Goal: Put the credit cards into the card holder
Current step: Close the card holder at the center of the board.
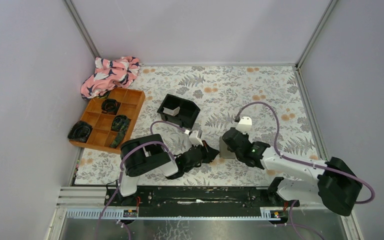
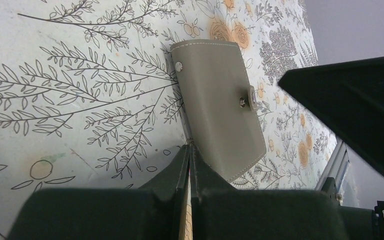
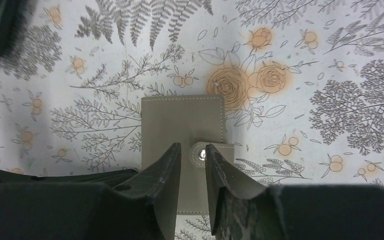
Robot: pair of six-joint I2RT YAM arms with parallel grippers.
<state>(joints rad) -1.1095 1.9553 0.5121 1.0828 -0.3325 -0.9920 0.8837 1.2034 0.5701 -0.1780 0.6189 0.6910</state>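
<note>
Nearest you, the black base rail carries both arms at the table's near edge. Just beyond it, your left gripper has its jaws pressed together, with the tips at the edge of the card holder. A thin tan sliver sits between the fingers lower in that wrist view. It may be a card's edge, but the angle won't let you tell.

Your right gripper comes in from the other side with its jaws slightly spread. The holder's snap tab shows in the gap between them. The card holder is tilted up on edge, folded shut and snapped, between the two grippers on the near middle of the table.

The surface under it all is a white tablecloth printed with grey ferns and branches and orange roses, running to the back wall. Farther out sits a black square tray. To its left is an orange compartment tray holding dark rolled bundles, with another bundle against its left rim. A crumpled pink patterned cloth fills the far left corner. Pale lilac-grey walls close three sides, with metal posts at the far corners.
</note>
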